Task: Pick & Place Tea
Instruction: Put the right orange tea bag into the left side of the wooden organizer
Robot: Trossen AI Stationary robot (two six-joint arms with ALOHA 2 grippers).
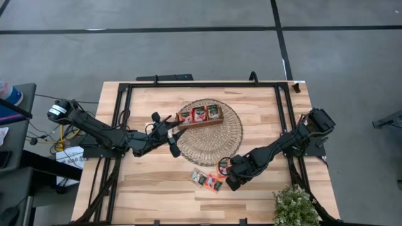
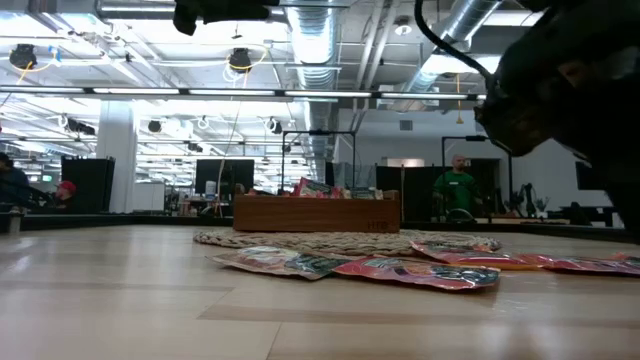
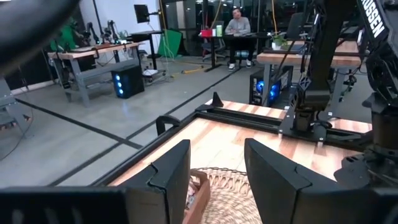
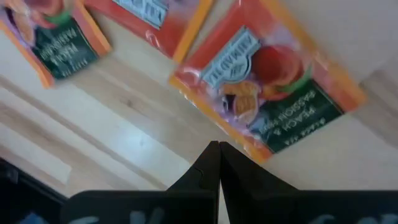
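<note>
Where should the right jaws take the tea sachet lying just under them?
Probably by one edge, coming straight down. The tea sachet lies flat on the table, with nothing raised to pinch, and two other sachets lie close beside it. The right gripper hangs just above it with jaws shut, so it would need to open first.

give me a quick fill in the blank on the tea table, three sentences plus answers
1. The wooden tray rests on the round woven ____.
2. The right gripper hangs over loose tea sachets with its fingers ____.
3. The left gripper, fingers open, is beside the tray's ____ end in the high view.

Missing words: mat; shut; left
</note>
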